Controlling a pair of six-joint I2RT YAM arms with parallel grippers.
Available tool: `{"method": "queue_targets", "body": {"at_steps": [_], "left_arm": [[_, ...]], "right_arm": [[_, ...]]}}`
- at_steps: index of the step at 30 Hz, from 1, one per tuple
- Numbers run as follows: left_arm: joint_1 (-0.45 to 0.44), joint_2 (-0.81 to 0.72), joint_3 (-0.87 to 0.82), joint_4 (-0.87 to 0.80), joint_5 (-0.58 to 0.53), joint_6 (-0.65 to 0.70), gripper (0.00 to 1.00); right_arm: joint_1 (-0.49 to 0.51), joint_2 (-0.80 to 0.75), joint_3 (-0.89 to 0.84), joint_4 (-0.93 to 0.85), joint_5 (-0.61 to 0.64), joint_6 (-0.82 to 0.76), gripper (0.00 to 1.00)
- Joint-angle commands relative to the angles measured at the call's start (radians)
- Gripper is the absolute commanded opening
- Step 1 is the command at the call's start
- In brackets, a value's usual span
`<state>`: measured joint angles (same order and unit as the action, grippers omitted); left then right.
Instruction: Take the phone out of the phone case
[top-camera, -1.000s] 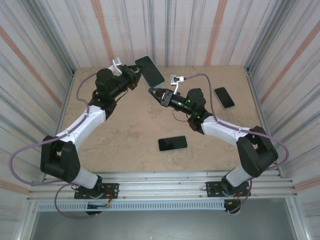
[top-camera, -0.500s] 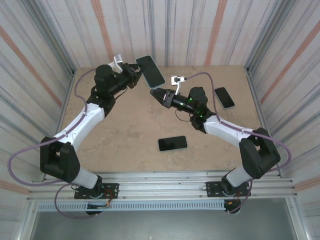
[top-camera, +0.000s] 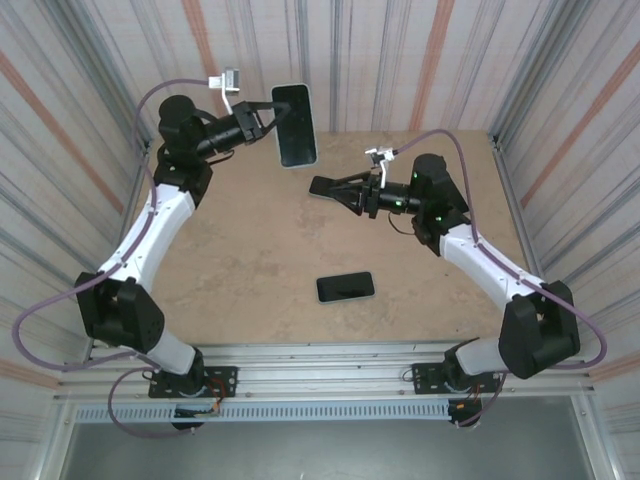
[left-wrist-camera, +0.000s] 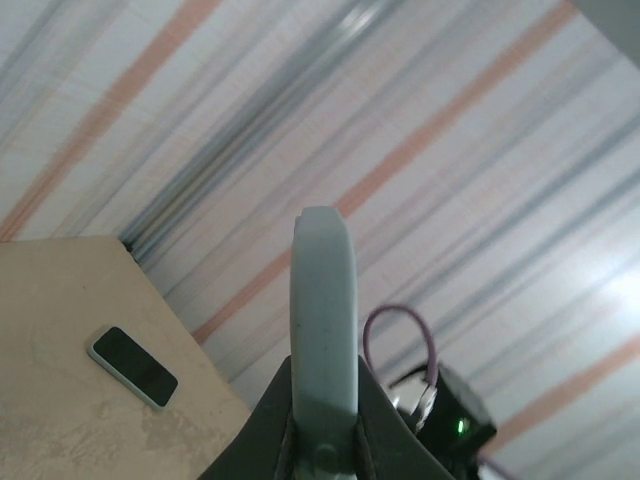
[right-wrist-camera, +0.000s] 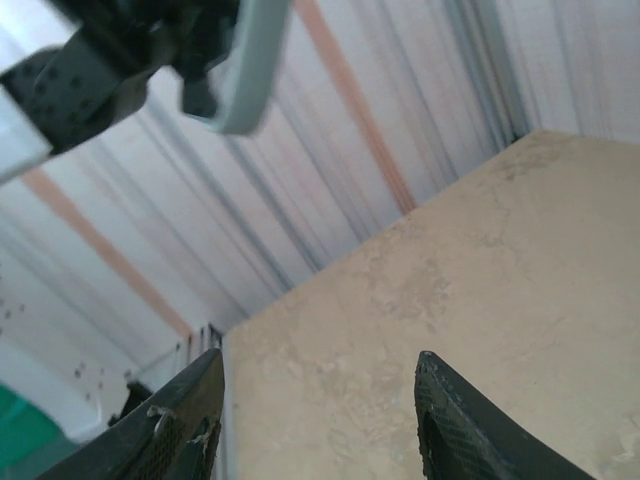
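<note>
Left fingers (left-wrist-camera: 265, 435) pinch the phone case (left-wrist-camera: 323, 300) by its end, phone (top-camera: 295, 125) apparently inside, raised above the tabletop (top-camera: 250, 250); right fingers (right-wrist-camera: 180, 425) gape wide near it. Hold the left clamp firm while the right hooks a case corner.

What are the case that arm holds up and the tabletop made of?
Case: probably silicone or soft plastic; matte pale green, with a rounded, gloss-free edge. Tabletop: matte beige with mottled, stone-like veining; whether real stone or printed laminate, I can't tell.
</note>
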<state>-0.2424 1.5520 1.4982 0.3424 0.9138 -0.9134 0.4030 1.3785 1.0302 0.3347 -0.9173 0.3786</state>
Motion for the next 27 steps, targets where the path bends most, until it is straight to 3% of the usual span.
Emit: {"method": "queue_targets", "body": {"at_steps": [1, 4, 6, 12, 20, 27], "left_arm": [[-0.001, 0.012, 0.055, 0.094, 0.175, 0.137, 0.00], [-0.008, 0.006, 0.055, 0.133, 0.221, 0.204, 0.00], [-0.014, -0.010, 0.060, 0.068, 0.226, 0.310, 0.00], [-0.044, -0.035, 0.053, 0.040, 0.244, 0.456, 0.00], [-0.055, -0.031, 0.040, 0.093, 0.260, 0.456, 0.00], [-0.055, -0.027, 0.039, 0.102, 0.268, 0.439, 0.00]], "right_arm": [[-0.015, 0.001, 0.094, -0.219, -0.118, -0.258, 0.53], [-0.023, 0.041, 0.172, -0.278, -0.179, -0.326, 0.52], [-0.018, 0.070, 0.224, -0.335, -0.220, -0.385, 0.52], [-0.002, 0.141, 0.336, -0.483, -0.224, -0.538, 0.48], [0.032, 0.192, 0.389, -0.499, -0.221, -0.604, 0.42], [0.040, 0.208, 0.406, -0.485, -0.219, -0.612, 0.30]]}}
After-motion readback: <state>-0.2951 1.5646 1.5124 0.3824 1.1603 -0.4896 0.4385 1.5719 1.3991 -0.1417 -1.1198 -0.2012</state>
